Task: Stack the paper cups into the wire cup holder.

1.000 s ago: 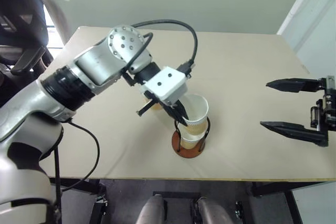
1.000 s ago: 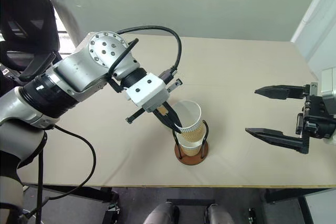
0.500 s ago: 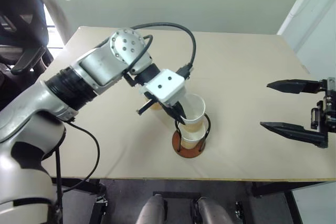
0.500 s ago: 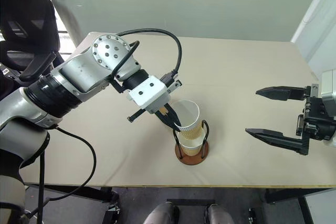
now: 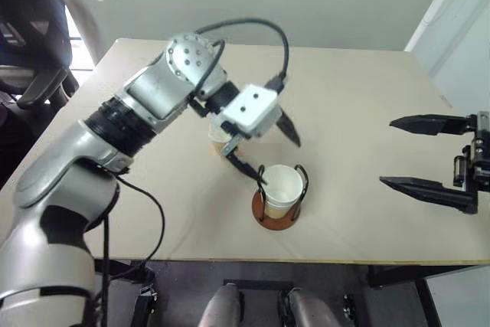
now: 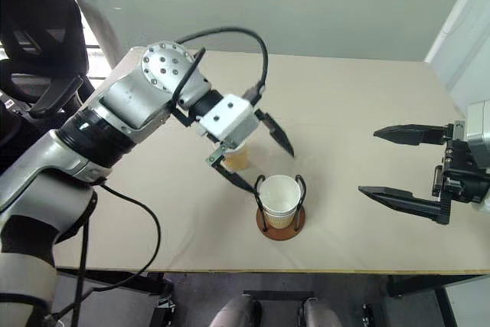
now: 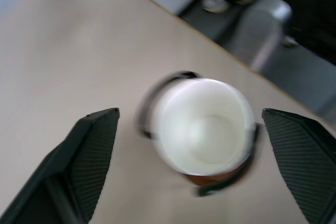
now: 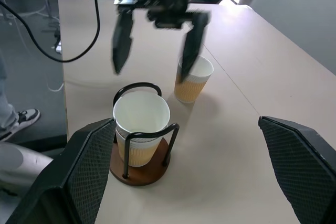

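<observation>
Beige desk (image 6: 360, 112): left hand (image 6: 254, 160) spread wide just above the wire cup holder (image 6: 280, 220), cups nested inside it, one paper cup (image 6: 236, 157) waiting beside it, right hand (image 6: 398, 165) open, parked clear.

I see the beige table (image 6: 360, 112) carrying the wire cup holder (image 6: 280, 218) with nested cups, and one paper cup (image 6: 236, 157) just beside it.

— Where's the wire cup holder (image 6: 280, 218)?
— Near the table's front edge; nested paper cups (image 6: 279, 198) stand upright between its black loops.
— Any other?
— One tan paper cup (image 8: 193, 79) upright at the holder's ten o'clock — apart.
</observation>
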Controlling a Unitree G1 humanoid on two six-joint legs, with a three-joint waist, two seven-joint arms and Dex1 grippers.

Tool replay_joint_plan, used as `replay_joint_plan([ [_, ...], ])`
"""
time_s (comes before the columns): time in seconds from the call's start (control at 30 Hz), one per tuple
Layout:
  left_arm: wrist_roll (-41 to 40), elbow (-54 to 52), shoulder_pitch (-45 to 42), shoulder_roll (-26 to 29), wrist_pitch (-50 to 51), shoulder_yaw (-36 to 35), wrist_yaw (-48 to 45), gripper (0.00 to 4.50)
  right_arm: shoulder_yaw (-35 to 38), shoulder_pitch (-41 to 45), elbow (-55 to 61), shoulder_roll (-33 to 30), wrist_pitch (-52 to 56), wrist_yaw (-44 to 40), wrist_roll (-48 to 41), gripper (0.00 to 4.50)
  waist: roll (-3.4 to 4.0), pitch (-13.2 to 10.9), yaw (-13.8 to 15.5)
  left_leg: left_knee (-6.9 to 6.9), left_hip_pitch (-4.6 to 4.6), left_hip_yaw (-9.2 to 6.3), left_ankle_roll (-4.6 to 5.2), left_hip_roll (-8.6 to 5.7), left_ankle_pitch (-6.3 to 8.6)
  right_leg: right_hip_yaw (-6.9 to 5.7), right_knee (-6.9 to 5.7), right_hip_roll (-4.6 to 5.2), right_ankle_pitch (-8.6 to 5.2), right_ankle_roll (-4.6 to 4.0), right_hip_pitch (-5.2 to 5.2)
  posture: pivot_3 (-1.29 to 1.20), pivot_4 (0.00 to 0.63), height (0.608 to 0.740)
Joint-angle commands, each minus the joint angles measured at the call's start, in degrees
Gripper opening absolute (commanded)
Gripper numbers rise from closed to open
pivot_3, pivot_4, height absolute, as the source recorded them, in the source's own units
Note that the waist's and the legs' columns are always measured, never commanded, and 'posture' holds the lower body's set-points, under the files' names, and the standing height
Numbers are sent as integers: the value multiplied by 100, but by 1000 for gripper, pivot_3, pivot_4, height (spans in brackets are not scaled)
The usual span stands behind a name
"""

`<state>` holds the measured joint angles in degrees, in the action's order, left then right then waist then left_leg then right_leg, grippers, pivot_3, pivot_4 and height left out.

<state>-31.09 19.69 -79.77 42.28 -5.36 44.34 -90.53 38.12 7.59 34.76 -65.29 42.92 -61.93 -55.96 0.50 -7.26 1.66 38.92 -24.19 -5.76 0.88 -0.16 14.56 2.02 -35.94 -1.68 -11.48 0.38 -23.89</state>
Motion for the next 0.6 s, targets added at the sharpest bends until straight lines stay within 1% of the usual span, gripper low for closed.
replay_joint_plan([
  [0.03,598,719,45,325,130,-788,-70,4481,-16,133,-121,-111,-179,-95,67,4500,3,0,-6,1,0,2,1,0,1,0,0,0,0,1,0,0,150,740],
  [0.13,1144,1170,299,787,59,-1094,-181,4481,-54,158,-253,-158,-256,-213,149,4500,27,3,-87,-4,8,11,0,2,1,7,0,0,-1,0,-3,0,150,740],
  [0.17,1204,1226,441,943,97,-1198,-185,4481,-101,173,-303,-172,-297,-251,192,4500,28,3,-97,-7,12,12,-1,3,1,8,-1,-1,-2,0,-3,0,150,740],
  [0.23,1288,1362,678,1028,235,-1490,-178,4481,-232,247,-396,-182,-375,-303,251,4500,31,4,-91,-11,13,13,-1,3,0,8,-1,-1,-4,2,-5,0,150,740],
  [0.3,1392,1502,810,934,296,-1724,-150,4481,-356,329,-463,-182,-435,-328,284,4500,30,3,-44,-6,9,11,3,3,0,11,-3,-1,-5,4,-5,0,150,740],
  [0.4,1603,1893,1039,657,78,-1964,-50,4481,-596,492,-571,-173,-529,-364,364,4500,30,3,65,13,-6,-4,15,-4,0,12,-1,0,1,13,-4,0,150,740],
  [0.5,1740,2232,1143,332,20,-2183,-61,4481,-696,579,-623,-170,-567,-403,410,4500,29,3,83,19,-7,-1,27,-15,2,12,-2,15,9,19,-1,0,150,740],
  [0.6,2066,2784,1115,15,-269,-2280,95,4481,-726,615,-642,-173,-573,-425,427,4500,27,2,80,21,-10,5,30,-17,1,12,0,19,19,20,-4,0,150,740],
])
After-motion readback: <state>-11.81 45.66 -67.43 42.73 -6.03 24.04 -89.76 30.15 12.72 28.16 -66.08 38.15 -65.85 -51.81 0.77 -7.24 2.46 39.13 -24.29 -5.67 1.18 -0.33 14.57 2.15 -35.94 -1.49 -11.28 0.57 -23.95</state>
